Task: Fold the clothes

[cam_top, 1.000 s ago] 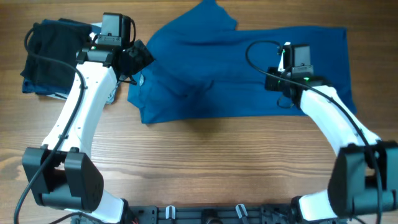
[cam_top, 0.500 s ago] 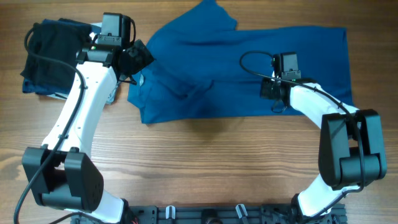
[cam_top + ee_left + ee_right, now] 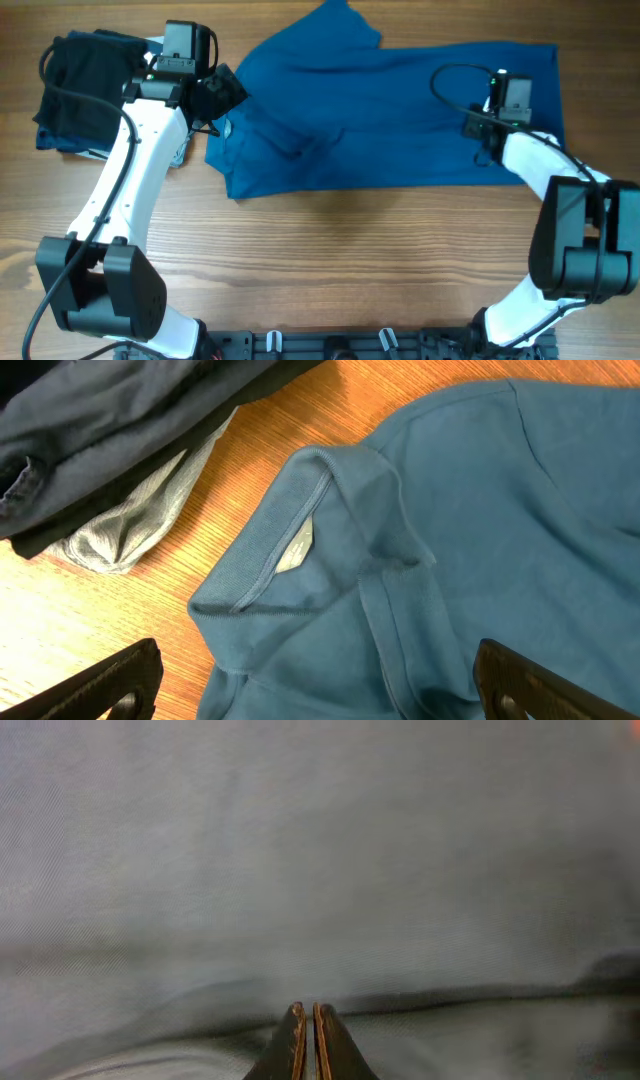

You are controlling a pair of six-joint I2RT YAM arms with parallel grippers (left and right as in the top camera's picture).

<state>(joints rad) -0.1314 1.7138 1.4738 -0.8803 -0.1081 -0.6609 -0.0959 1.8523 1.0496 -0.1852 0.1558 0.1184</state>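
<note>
The medium-blue polo shirt (image 3: 400,110) lies unfolded and spread flat, stretched lengthwise away from the pile of folded garments (image 3: 85,90). Its collar (image 3: 262,565) is the end nearest that pile, just beside it but not touching. The collar gapes open and shows a pale label (image 3: 297,547) inside. One short sleeve (image 3: 340,30) juts from a long edge, nearer the pile than the hem is. The fabric is rumpled by the collar and smoother toward the hem, well apart from the pile.
</note>
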